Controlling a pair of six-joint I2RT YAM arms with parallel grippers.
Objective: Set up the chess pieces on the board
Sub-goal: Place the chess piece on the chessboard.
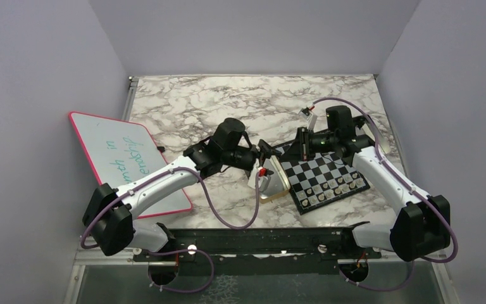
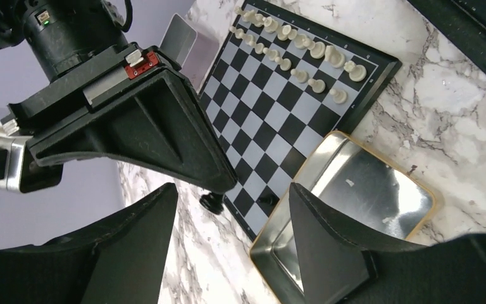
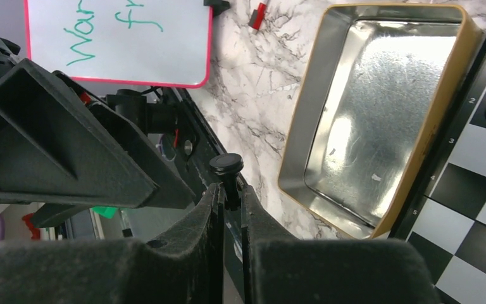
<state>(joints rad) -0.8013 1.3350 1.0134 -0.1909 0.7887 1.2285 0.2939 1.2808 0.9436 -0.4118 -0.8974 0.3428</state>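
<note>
**Two claws at a small chessboard, one gripping a black piece**

One marble desk [image 1: 196, 107] carries one board [image 1: 326, 166], lying right of centre towards the near edge. One gold-rimmed tin [image 3: 307, 120] sits against the board's left edge, its shiny metal floor showing. One pink-rimmed whiteboard [image 1: 130, 161] with green writing lies at the desk's left edge. One small red object [image 3: 259, 14] lies on the marble just beyond the tin.

Pale pieces [image 2: 300, 75] stand in two rows along the board's near-right edge. They are too small to count surely.

Two black pieces show. One [image 2: 266, 198] stands on an edge square beside the tin, near a corner. The other [image 3: 226, 164] is pinched in the right claw [image 3: 229, 196], whose fingers are nearly together on its stem. It hangs just off the board's far-left edge.

The left claw [image 2: 232, 190] hangs over the tin and the board's corner with its fingers spread wide and nothing between them.

From above, the right arm and claw cover the board's far-left corner. The left claw hides part of the tin.
</note>
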